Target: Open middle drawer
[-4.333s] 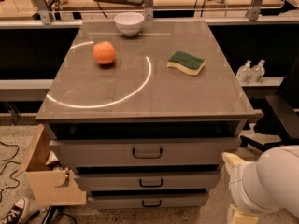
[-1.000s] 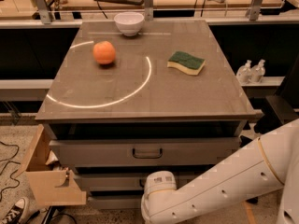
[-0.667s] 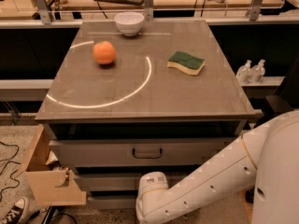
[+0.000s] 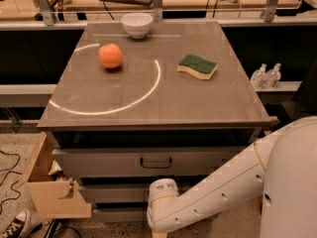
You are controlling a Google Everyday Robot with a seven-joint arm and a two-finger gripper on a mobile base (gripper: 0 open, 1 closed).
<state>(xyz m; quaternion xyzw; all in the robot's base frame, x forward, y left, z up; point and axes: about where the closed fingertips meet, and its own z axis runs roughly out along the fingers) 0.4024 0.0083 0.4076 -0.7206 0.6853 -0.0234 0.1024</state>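
Observation:
The middle drawer point(image 4: 110, 192) is a low grey front under the taller top drawer point(image 4: 109, 161). It is shut, and its handle is hidden behind my arm. My white arm reaches in from the lower right, and its wrist point(image 4: 162, 195) sits right in front of the centre of the middle drawer's front. The gripper itself is hidden behind or below the wrist, at the bottom edge of the view.
The grey cabinet top point(image 4: 148, 108) holds an orange point(image 4: 110, 55), a white bowl point(image 4: 137, 24) and a green-yellow sponge point(image 4: 197, 66). The lowest drawer point(image 4: 119, 213) is shut. A cardboard box point(image 4: 52, 192) stands at the left and two bottles point(image 4: 266, 75) at the right.
My arm has swung in from the lower right to the front of the drawers and has barely moved in the last second. All the drawers are still shut.

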